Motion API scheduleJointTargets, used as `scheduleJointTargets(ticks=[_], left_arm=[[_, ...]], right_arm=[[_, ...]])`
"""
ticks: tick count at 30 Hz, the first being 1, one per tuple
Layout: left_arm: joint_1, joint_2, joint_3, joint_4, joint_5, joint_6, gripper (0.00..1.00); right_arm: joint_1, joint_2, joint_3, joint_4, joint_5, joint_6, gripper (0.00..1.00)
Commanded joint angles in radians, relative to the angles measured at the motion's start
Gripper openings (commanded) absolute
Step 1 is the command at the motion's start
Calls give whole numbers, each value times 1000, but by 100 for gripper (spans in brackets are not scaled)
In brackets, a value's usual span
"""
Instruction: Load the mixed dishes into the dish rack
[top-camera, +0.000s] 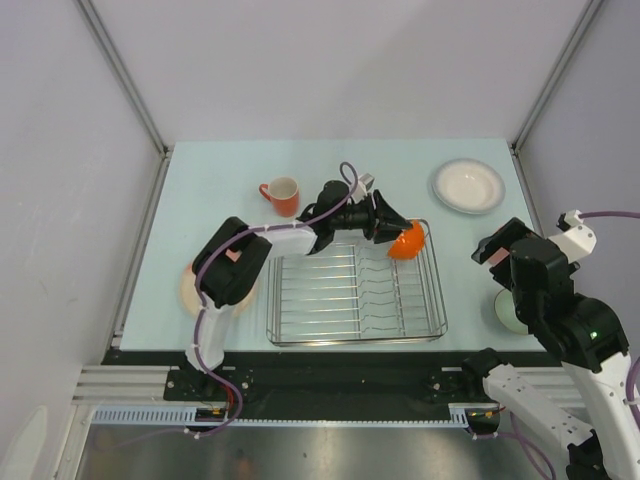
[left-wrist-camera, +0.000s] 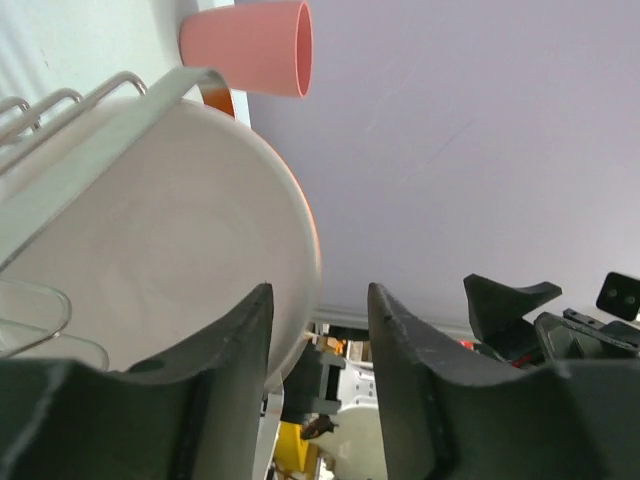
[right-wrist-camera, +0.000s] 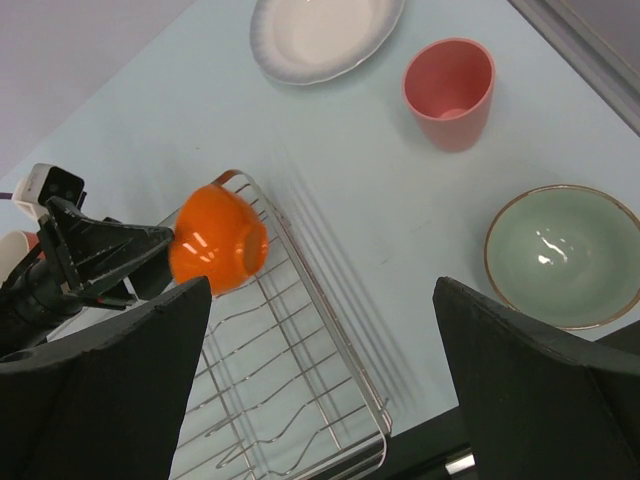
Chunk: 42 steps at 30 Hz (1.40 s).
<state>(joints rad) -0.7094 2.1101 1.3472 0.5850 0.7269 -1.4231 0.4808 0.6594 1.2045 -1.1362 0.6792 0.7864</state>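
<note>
Sideways, glossy orange bowl (top-camera: 405, 242) on rack (top-camera: 340, 296), left fingers (left-wrist-camera: 230, 400) seemingly released, right fingers (right-wrist-camera: 110, 390) spread

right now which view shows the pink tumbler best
Right wrist: the pink tumbler stands whole, upright, mouth visible. Left wrist crops it at the top edge; in the top view the right gripper hides most of it.

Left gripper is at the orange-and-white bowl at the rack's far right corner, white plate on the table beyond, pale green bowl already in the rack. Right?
Not quite. The pale green bowl is not in the dish rack; it stands on the table right of it, as the right wrist view shows. Left gripper, orange-and-white bowl and white plate are as you say.
</note>
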Motion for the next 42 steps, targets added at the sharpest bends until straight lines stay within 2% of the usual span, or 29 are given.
scheduleJointTargets(ticks=[1, 4, 6, 7, 9, 10, 14, 23, 29, 34, 42], left_arm=[[-24, -47, 7, 75, -4, -49, 50], [-44, -41, 30, 70, -9, -63, 48], [-53, -38, 43, 70, -11, -74, 52], [-55, -39, 44, 72, -12, -74, 71], [-52, -48, 44, 64, -12, -73, 81], [-48, -51, 41, 56, -6, -69, 99], [-18, -96, 43, 38, 3, -36, 100], [120, -260, -5, -43, 52, 67, 100], [229, -346, 1, -155, 135, 197, 100], [338, -416, -60, -339, 161, 413, 100], [456, -504, -201, -491, 181, 654, 100]], right_arm=[[2, -3, 4, 26, -15, 30, 100], [2, -3, 1, 29, -21, 33, 100], [2, -3, 3, 26, -23, 30, 100], [2, -4, 1, 23, -24, 28, 100], [2, -6, -5, 18, -23, 27, 100], [1, -6, -16, 16, -21, 25, 100], [2, 40, -52, 19, -30, 19, 100], [31, 296, -108, 144, -61, 7, 100], [142, 528, 12, 147, 19, 37, 100], [219, 774, 191, 56, 68, 85, 100], [251, 954, 277, 47, 71, 100, 96]])
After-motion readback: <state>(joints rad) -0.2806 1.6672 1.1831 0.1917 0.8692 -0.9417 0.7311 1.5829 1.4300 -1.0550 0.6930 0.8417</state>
